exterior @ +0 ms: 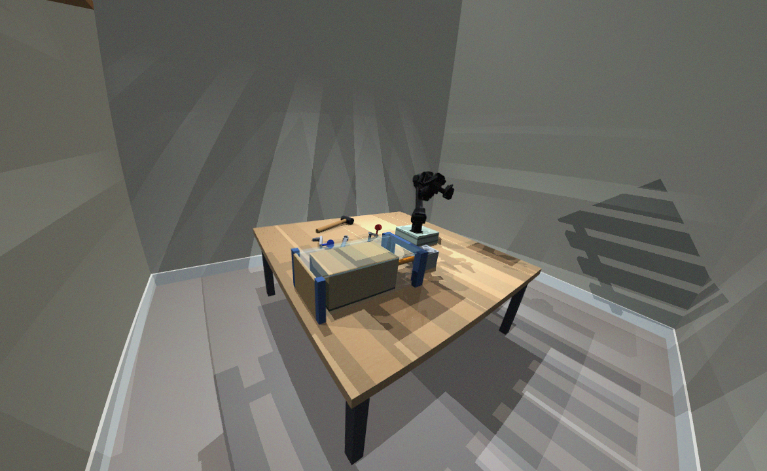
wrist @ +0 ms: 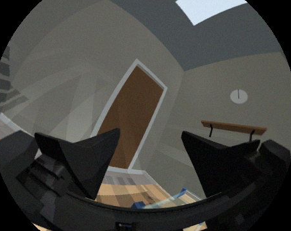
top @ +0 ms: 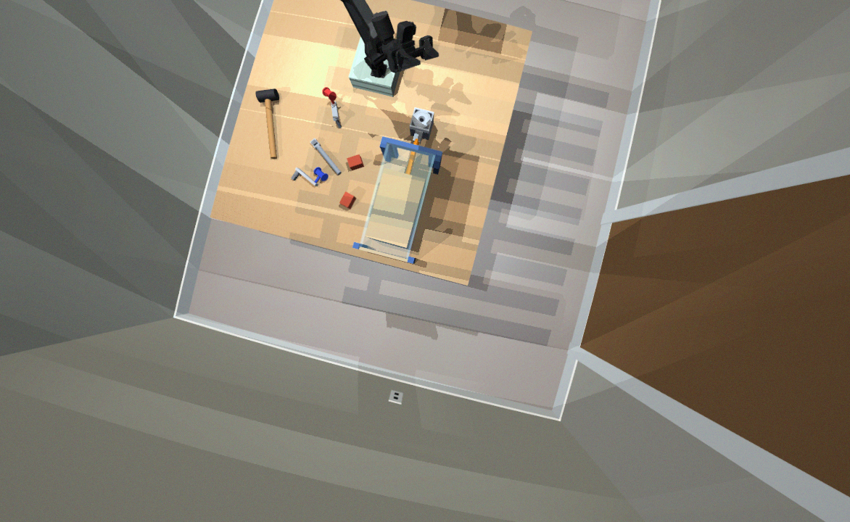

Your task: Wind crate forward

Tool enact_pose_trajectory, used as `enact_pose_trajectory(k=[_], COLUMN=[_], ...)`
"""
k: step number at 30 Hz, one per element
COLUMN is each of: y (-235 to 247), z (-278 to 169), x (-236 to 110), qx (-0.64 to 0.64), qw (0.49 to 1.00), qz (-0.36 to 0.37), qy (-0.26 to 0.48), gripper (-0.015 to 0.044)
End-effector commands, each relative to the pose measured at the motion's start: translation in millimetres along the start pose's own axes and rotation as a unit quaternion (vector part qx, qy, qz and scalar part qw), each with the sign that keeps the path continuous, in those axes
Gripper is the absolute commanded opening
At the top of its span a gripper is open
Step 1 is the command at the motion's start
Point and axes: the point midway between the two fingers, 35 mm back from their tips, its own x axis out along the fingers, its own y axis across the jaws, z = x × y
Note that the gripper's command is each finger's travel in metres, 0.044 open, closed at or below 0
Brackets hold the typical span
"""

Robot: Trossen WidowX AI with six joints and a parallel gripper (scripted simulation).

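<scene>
Top view: you are looking down on a pale wooden bench top (top: pixel 480 194) standing on a grey floor (top: pixel 324 324) with a raised pale rim, grey walls all round and a brown door (wrist: pixel 129 120) showing in the wrist view. Lying to one side of the bench are a black-headed wooden-handled hammer (top: pixel 270 123), a red-knobbed grey crank (top: pixel 332 104), a blue-knobbed grey crank (top: pixel 311 174), a plain grey bar (top: pixel 325 156) and two small red blocks (top: pixel 355 162).

The tan box-shaped crate (exterior: pixel 354 272) is sitting flat inside the low clear-panelled cubby (top: pixel 397 201), back from the blue steel frame (top: pixel 410 146) at its mouth. An orange strap (top: pixel 410 159) is running from it to the small grey winch (top: pixel 421 120), whose top hole is showing uncovered.

The black pincer (top: pixel 415 48) is hanging high above its pale base block (top: pixel 364 84), fingers spread wide, gripping nothing and touching nothing.
</scene>
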Motion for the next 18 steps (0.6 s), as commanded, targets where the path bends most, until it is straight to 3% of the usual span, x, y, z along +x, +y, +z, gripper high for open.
enact_pose_trajectory(k=[1,8,18], y=[-2,-70,-159], z=[-2,-86,-164], x=[0,-6,-76], qx=[-0.002,-0.069,-0.107], qw=[1.000,0.974,0.884], qz=[-0.002,-0.070,-0.135], qy=[0.005,0.204,0.435], gripper=[0.0426,0.0440,0.0440])
